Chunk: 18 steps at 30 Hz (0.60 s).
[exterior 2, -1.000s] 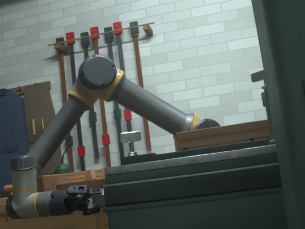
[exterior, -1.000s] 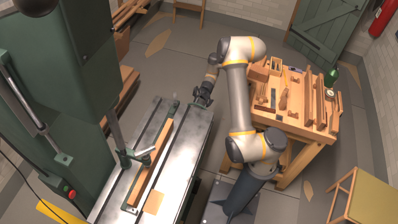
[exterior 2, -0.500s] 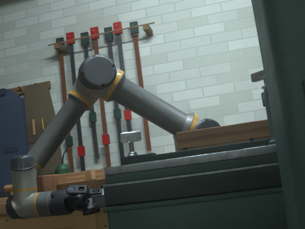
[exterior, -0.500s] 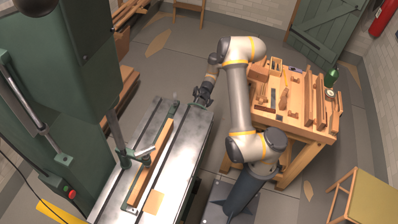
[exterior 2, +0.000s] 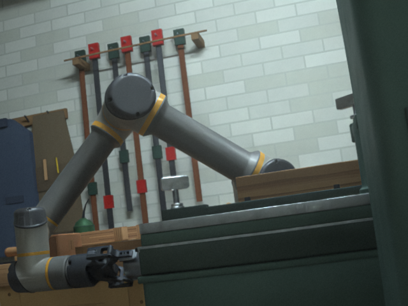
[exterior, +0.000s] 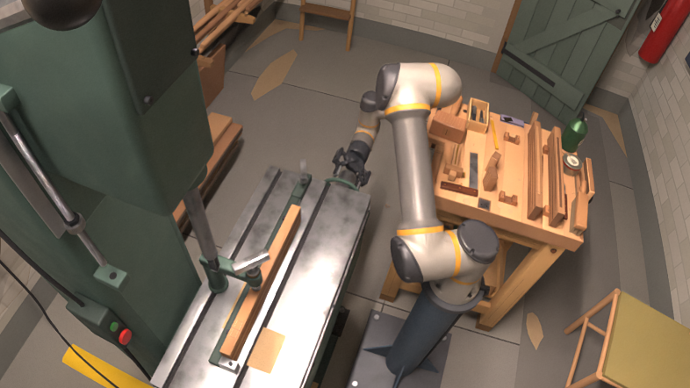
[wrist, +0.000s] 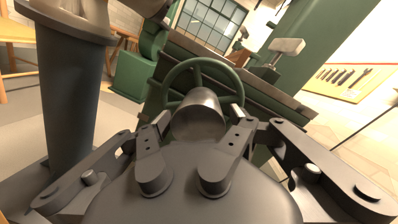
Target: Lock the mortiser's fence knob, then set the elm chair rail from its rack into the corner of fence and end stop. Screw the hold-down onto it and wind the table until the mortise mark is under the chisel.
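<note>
The steel crank handle of the green table handwheel sticks out from the end of the mortiser table, straight toward my wrist camera. The elm chair rail lies along the fence on the steel table, with the hold-down clamp resting on it below the chisel column. The fence knob stands on the table's far side. My gripper sits around the crank handle at the table's end, and it is open, holding nothing.
The green mortiser column rises behind the table. A wooden workbench with rails, blocks and tools stands to the right of my arm's base. A yellow stool is in the near right corner. Bar clamps hang on the brick wall.
</note>
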Each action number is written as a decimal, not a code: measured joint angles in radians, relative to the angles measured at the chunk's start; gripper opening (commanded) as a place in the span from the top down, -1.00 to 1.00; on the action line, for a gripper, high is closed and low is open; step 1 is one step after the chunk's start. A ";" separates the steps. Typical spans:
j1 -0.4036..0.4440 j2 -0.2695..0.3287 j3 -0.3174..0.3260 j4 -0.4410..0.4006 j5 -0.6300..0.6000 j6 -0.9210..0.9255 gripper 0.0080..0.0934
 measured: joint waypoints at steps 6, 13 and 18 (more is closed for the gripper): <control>0.000 0.000 0.000 0.000 0.000 0.000 -0.76; -0.004 0.006 -0.015 0.009 -0.004 0.000 -0.76; -0.021 0.035 -0.083 0.047 -0.021 0.000 -0.76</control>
